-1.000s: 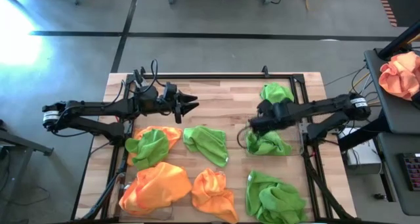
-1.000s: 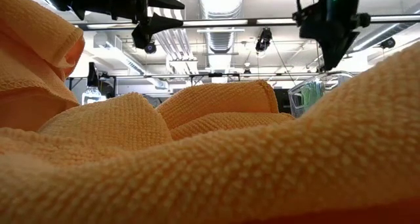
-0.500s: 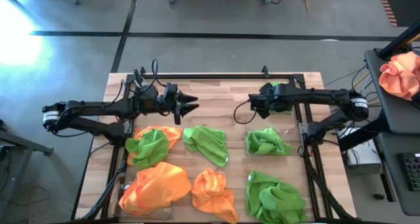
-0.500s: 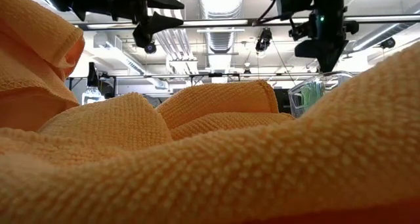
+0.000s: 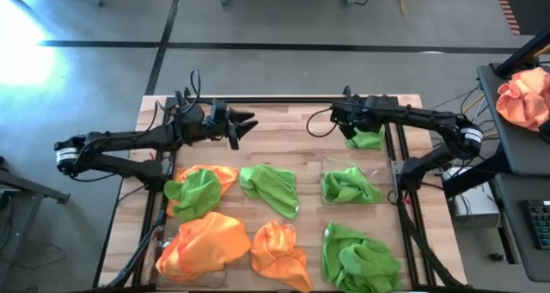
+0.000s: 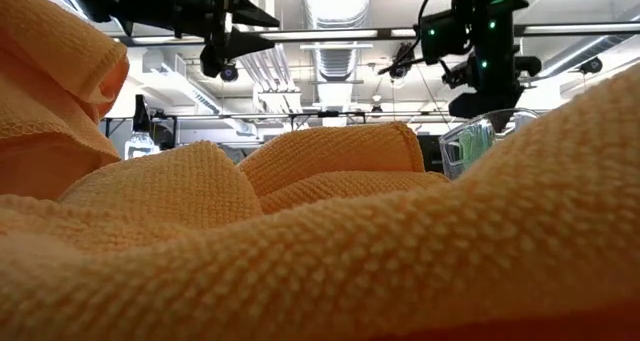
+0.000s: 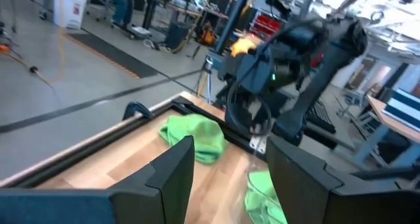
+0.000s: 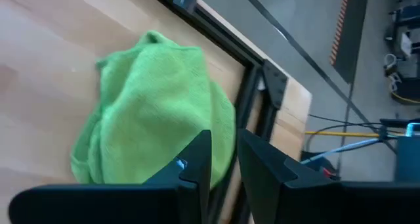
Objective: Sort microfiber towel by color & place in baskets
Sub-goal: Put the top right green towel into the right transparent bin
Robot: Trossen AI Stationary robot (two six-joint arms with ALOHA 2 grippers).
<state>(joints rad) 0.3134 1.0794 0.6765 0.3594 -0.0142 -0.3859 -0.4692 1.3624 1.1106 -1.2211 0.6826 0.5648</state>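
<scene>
Towels, fuzzy and crumpled, lie around the clear right basket (image 5: 351,186), which holds one green towel (image 5: 347,185). Another green towel (image 5: 368,138) lies just beyond it at the table's far edge, under the right gripper (image 5: 337,115), fingers narrowly parted, holding nothing. I judge it is lining up a pick. Left gripper (image 5: 249,124) hovers open, well left of the basket.

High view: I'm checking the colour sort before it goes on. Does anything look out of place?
Yes. At the table's left, a green towel lies on an orange towel, so the colours are mixed. Another green towel lies loose at the far right corner, outside the basket.
</scene>
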